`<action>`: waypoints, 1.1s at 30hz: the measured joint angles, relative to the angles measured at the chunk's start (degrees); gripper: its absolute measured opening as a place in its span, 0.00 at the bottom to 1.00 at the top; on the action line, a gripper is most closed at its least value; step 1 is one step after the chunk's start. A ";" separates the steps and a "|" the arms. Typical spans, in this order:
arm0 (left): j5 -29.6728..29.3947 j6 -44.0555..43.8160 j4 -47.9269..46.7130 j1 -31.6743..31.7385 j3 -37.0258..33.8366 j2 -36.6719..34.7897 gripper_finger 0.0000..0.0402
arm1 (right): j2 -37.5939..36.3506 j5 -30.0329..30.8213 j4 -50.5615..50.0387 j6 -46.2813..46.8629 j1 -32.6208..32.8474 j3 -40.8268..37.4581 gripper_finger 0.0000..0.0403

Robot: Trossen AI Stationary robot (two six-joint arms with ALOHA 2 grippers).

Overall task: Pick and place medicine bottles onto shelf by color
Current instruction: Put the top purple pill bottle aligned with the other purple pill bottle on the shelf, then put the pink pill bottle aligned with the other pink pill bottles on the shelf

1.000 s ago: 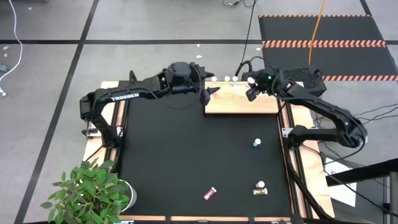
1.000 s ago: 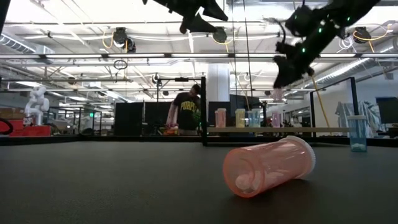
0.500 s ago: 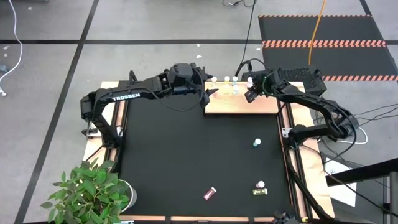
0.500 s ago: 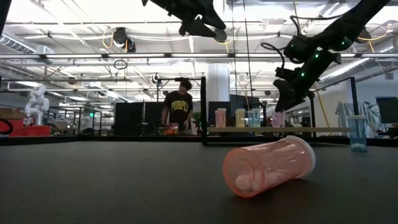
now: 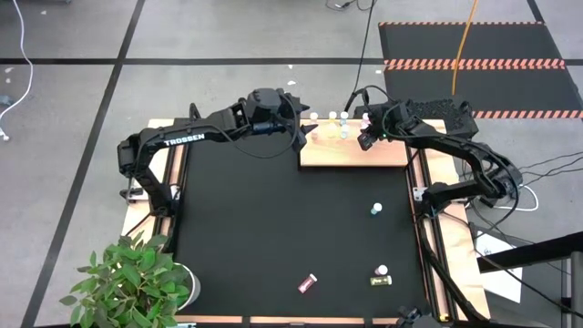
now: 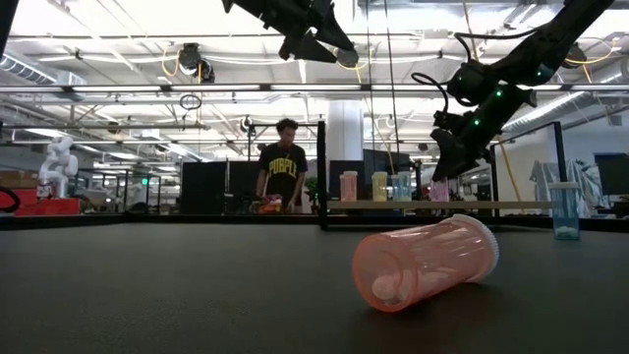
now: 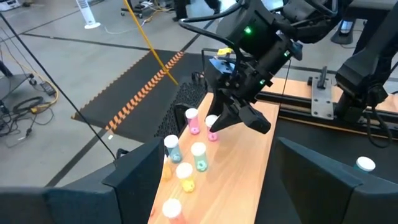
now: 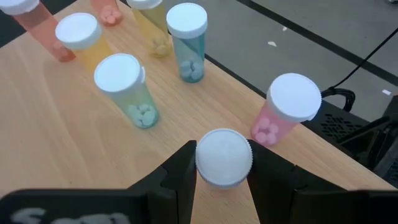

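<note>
My right claw point(image 8: 224, 180) is clamped on a white-capped pink bottle point(image 8: 224, 157) just over the shelf point(image 5: 383, 153), beside another pink bottle point(image 8: 285, 114). Looks light, stiff, slick plastic w/ loose pills inside, so I'd grip the body under the cap, gently. Teal bottle point(image 8: 126, 87) holds pale pills. Left claw point(image 5: 305, 134) hovers at the shelf's corner, fingers apart, empty.

White-capped pink, teal and yellow bottles point(image 8: 132, 87) on pale wooden shelf point(image 8: 56, 130).
</note>
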 joint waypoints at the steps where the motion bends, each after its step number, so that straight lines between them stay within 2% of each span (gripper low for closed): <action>1: 0.02 0.01 0.00 0.00 0.00 0.00 0.74 | 0.00 0.00 -0.02 0.00 0.00 0.00 0.29; 7: 0.02 0.04 0.00 0.10 0.00 0.00 0.74 | -0.32 -0.23 -0.15 0.03 0.02 -0.03 0.34; 20: 0.11 1.26 0.00 0.35 0.00 0.00 0.74 | -10.04 -1.34 -0.51 1.83 0.07 -0.04 0.65; 27: 1.01 1.70 -0.53 0.31 0.00 0.02 0.74 | -18.39 -1.23 -0.43 6.29 0.64 -0.04 0.68; 33: 3.68 1.65 -4.48 0.12 0.02 -0.31 0.74 | -27.77 -1.21 -0.31 13.51 3.99 -0.04 0.67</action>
